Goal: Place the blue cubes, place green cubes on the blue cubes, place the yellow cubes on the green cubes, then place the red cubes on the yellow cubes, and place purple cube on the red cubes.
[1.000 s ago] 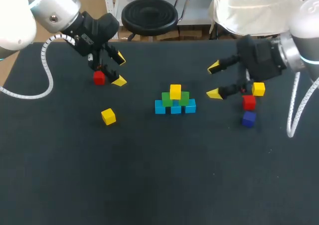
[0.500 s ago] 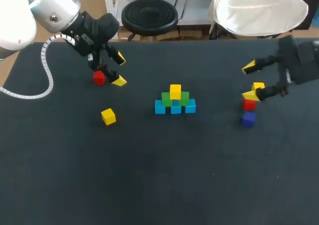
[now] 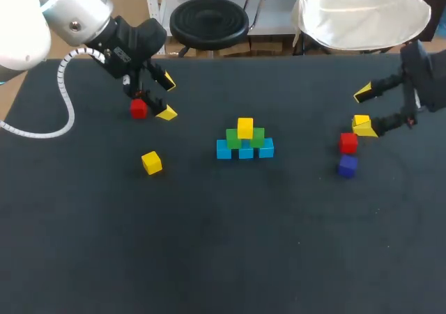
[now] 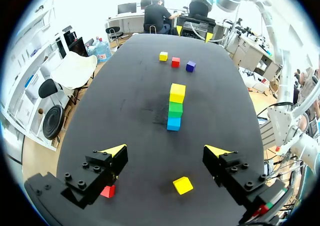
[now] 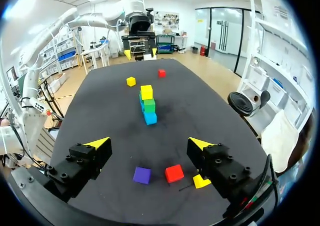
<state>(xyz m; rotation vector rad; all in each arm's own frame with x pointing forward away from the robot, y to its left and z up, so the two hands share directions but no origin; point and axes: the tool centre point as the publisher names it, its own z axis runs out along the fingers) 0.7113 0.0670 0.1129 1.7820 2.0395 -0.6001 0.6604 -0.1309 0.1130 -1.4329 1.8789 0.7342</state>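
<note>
In the table's middle stands a pyramid: three blue cubes [image 3: 245, 152] in a row, two green cubes [image 3: 257, 137] on them, and one yellow cube [image 3: 244, 127] on top. A loose yellow cube [image 3: 151, 162] and a red cube [image 3: 139, 108] lie at the left. My left gripper [image 3: 167, 98] hangs open just right of that red cube, which shows beside one finger in the left wrist view [image 4: 107, 191]. At the right lie a yellow cube [image 3: 360, 124], a red cube [image 3: 348, 143] and a purple cube [image 3: 347, 166]. My right gripper [image 3: 364, 111] is open above them, holding nothing.
The black table [image 3: 223, 244] spreads wide in front of the pyramid. In the right wrist view the purple cube [image 5: 142, 175], red cube [image 5: 174, 173] and yellow cube [image 5: 201, 181] lie under the open gripper [image 5: 149, 145], with the pyramid [image 5: 147, 105] ahead.
My right arm has drawn back to the right, from beside the pyramid to above the three cubes at the right. The left arm and all cubes have stayed put.
</note>
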